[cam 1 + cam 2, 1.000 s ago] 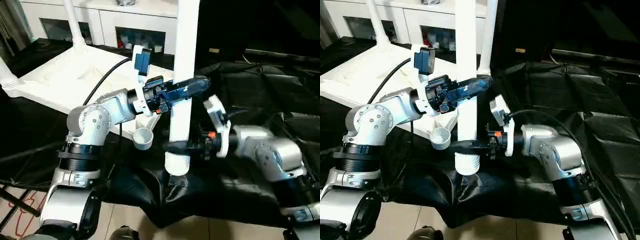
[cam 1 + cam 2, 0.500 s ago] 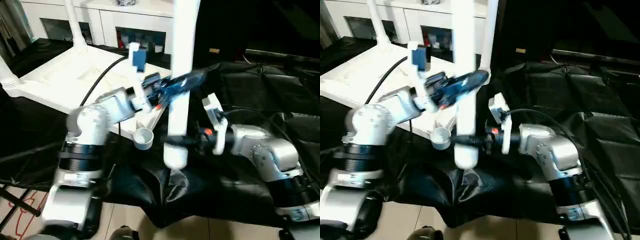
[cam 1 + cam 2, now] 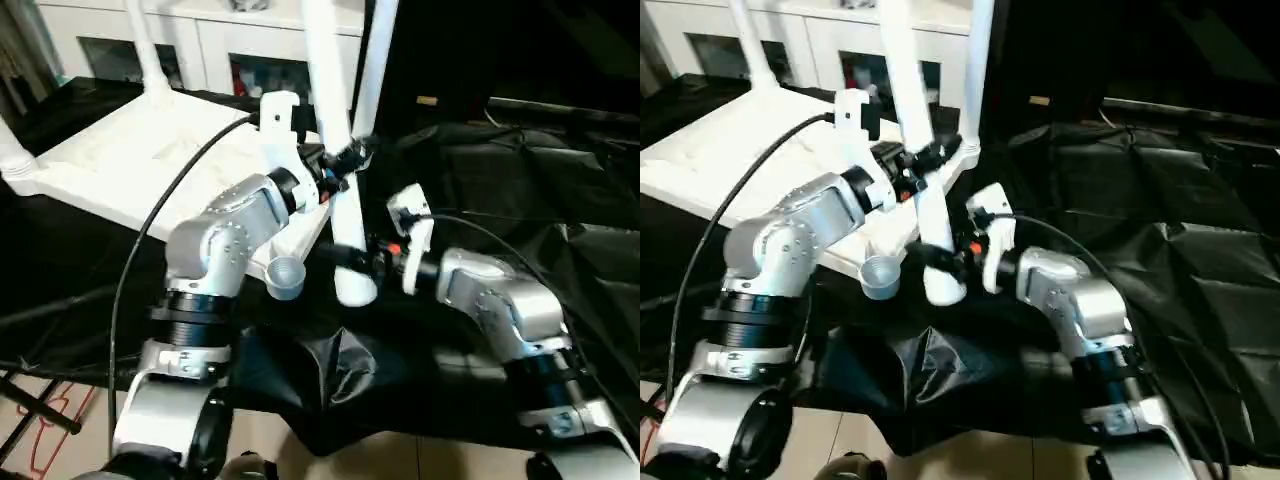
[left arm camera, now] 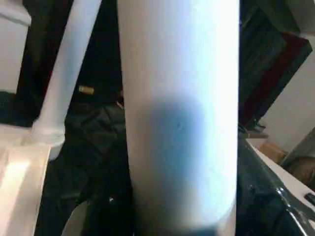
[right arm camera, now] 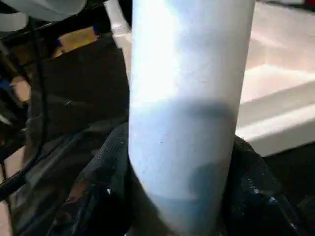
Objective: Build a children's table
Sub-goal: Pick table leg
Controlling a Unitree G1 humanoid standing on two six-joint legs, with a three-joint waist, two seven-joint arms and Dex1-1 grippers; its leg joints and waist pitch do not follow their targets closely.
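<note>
Nearest you, both silver forearms reach forward over the black sheet (image 3: pixel 500 150) that covers the work surface.

Your right gripper (image 3: pixel 352 262) grasps the loose white leg (image 3: pixel 338 150) low down, just above its rounded lower end, which hangs near the sheet. Its black fingers sit on either side of the tube, about half open and closed against the tube's width. In the right wrist view the leg (image 5: pixel 187 113) runs straight up between the fingers, with crumpled black sheet behind it.

Your left gripper (image 3: pixel 347 160) takes the same leg higher up, at about the height of the table top's edge. Its fingers also stand roughly half apart, clamped across the tube. In the left wrist view the leg (image 4: pixel 179 113) stands right in front of the camera.

The held leg tilts, its upper part leaning toward your left and running out of the top of the picture.

Just beside its lower end, an open round corner socket (image 3: pixel 285 277) sticks out from the near corner of the white table top (image 3: pixel 130 160), which lies underside up. The leg's end is close to this socket but not in it.

Farther back, a fitted leg (image 3: pixel 378 60) rises upright from the next corner, another (image 3: pixel 145 45) from the far corner, and a third (image 3: pixel 12 150) at the far left.

Behind everything stands a white glass-door cabinet (image 3: pixel 200 40).
</note>
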